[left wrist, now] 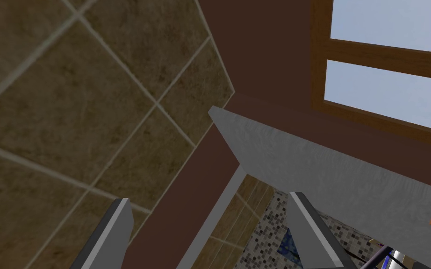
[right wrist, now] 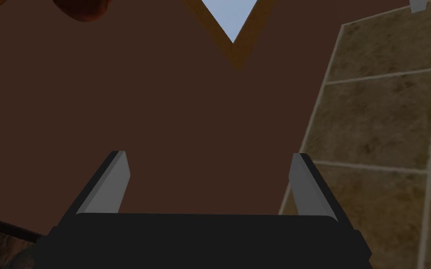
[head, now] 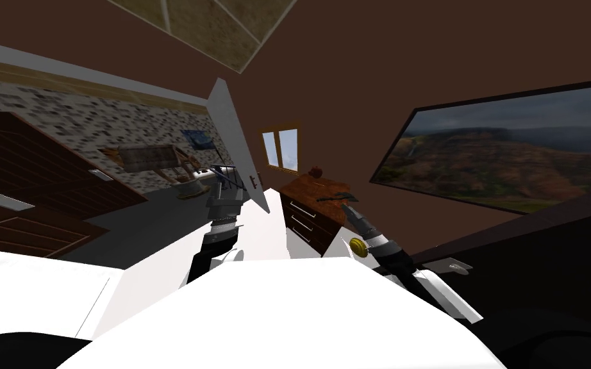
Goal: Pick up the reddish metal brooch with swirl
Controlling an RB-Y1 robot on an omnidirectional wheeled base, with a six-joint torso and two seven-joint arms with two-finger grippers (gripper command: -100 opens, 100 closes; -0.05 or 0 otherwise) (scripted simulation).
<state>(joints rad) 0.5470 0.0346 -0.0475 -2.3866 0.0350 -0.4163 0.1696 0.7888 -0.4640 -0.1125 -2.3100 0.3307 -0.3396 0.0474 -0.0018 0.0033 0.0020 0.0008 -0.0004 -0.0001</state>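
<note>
The brooch (head: 315,172) sits on the top of a brown counter (head: 307,192), at the edge farthest from me. From the head view it is a small, rounded, reddish-brown lump, too small for any swirl to be made out. The counter has a mottled reddish top and a front of drawers (head: 302,222) with pale handles. The right gripper (head: 339,200) hangs over the nearer part of the counter top, close to the brooch but clearly apart from it and touching nothing. In its own wrist view the right gripper (right wrist: 208,184) has its two fingers (right wrist: 111,182) standing wide apart with nothing between them. The brooch (right wrist: 81,9) shows there as a dark red curve well beyond the fingertips and off their line (only its lower part is in sight, at the frame's edge). The left gripper (head: 224,173) is raised beside a white door (head: 236,147), away from the counter. In its wrist view the left gripper (left wrist: 214,233) also has its fingers (left wrist: 116,233) spread apart and empty.
</note>
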